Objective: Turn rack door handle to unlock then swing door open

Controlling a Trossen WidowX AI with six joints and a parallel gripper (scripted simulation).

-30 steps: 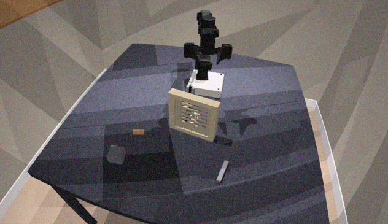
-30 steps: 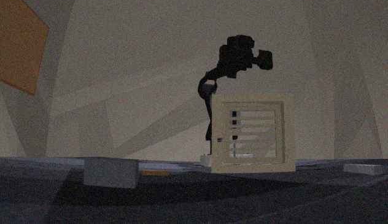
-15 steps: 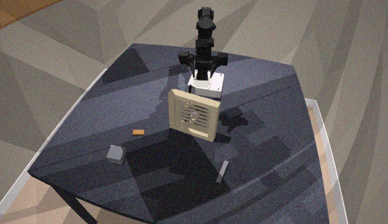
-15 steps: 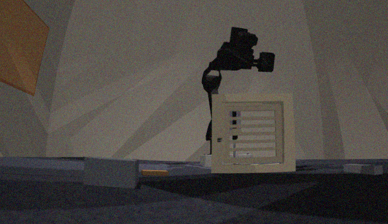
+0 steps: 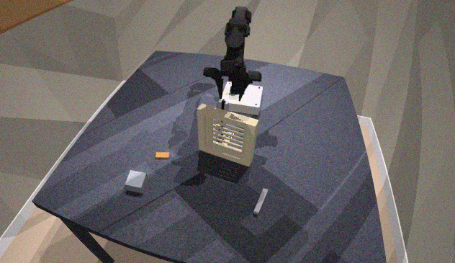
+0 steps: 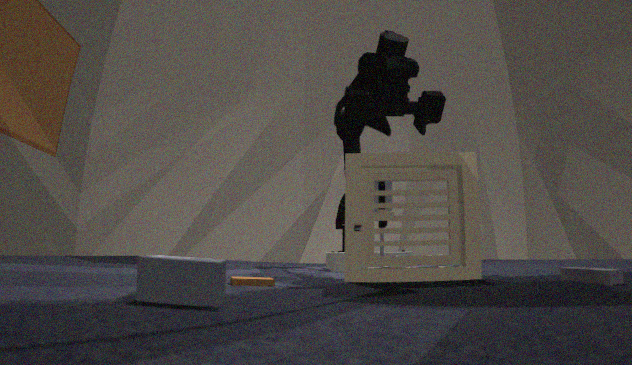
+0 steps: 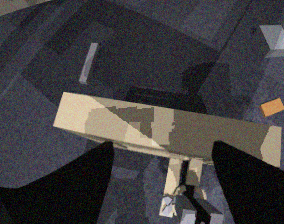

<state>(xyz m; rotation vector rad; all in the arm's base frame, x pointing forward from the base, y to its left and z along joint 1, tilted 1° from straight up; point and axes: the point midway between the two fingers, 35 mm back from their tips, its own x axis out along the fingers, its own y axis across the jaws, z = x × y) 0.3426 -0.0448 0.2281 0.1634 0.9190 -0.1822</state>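
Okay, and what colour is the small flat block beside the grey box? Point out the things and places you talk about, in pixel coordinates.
Orange point(image 5: 162, 155) point(image 6: 252, 281) point(image 7: 273, 107); the top view shows it best.

Matte black all over the arm point(image 5: 235, 37) point(image 6: 385, 76), built of chunky, rounded housings. Black too at the gripper point(image 5: 230, 99) point(image 6: 407, 133) point(image 7: 163, 148), with blocky outer ends left and right and fingers point(image 5: 218, 83) point(image 6: 380, 124) tapering wedge-like (rather beak-shaped). White below, at the dark-dotted base plate point(image 5: 258, 98) point(image 6: 334, 260).
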